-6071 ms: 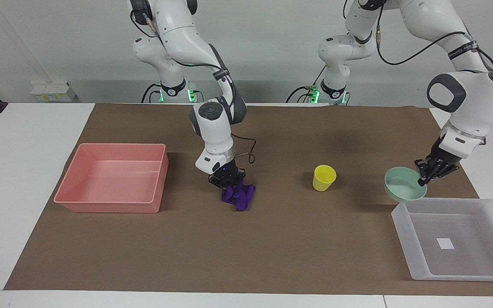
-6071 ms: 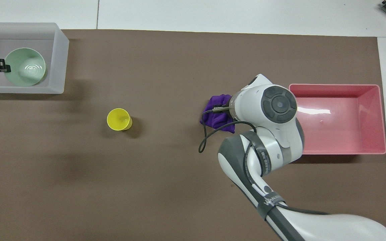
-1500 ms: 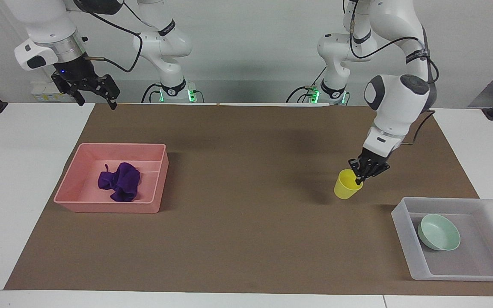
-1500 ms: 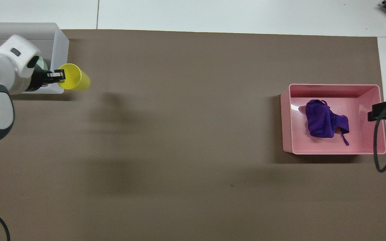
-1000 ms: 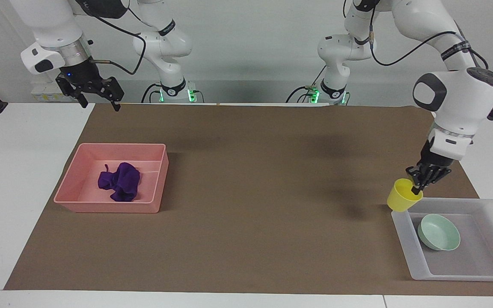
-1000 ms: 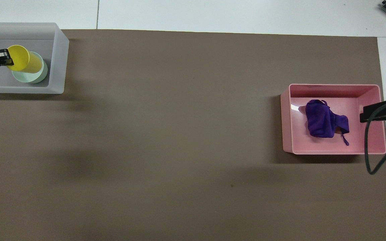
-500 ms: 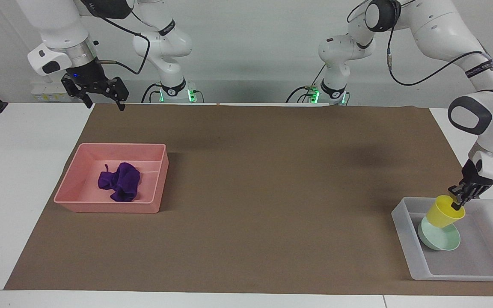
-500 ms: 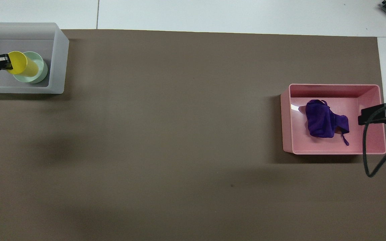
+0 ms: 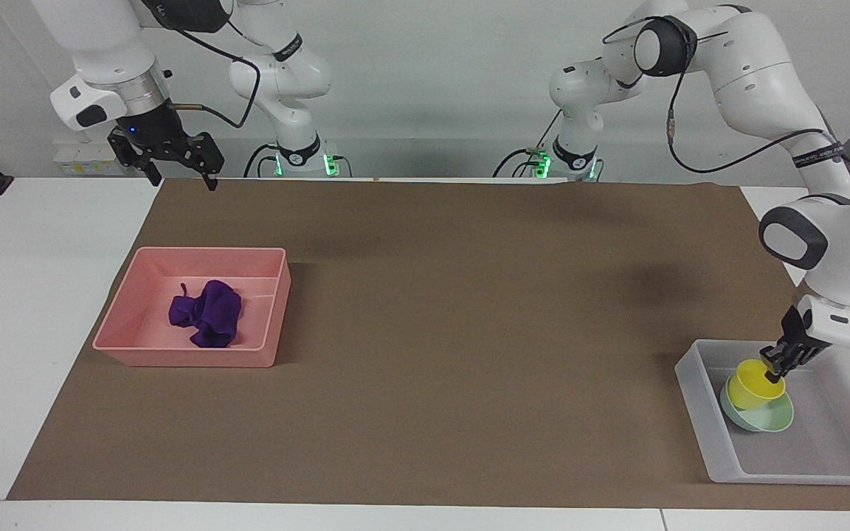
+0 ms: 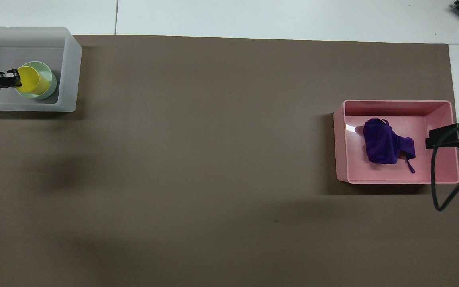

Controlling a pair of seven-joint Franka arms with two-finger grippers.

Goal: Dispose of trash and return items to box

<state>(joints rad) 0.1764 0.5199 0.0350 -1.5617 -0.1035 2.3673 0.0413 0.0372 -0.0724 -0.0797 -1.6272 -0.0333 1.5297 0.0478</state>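
My left gripper (image 9: 773, 374) is clamped on the cup (image 9: 753, 389) rim, cup tilted in the bowl (image 9: 772, 419). Release risk: it topples inside the box (image 9: 698, 394). Right gripper (image 9: 173, 158) waits, fingers apart.

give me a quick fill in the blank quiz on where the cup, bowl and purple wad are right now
1. The purple wad lies in the ____ bin.
2. The left gripper holds the yellow cup by its ____.
3. The cup is over the mint-green ____, inside the translucent tray.
4. The right gripper, raised, has its fingers ____.

Missing words: pink; rim; bowl; open
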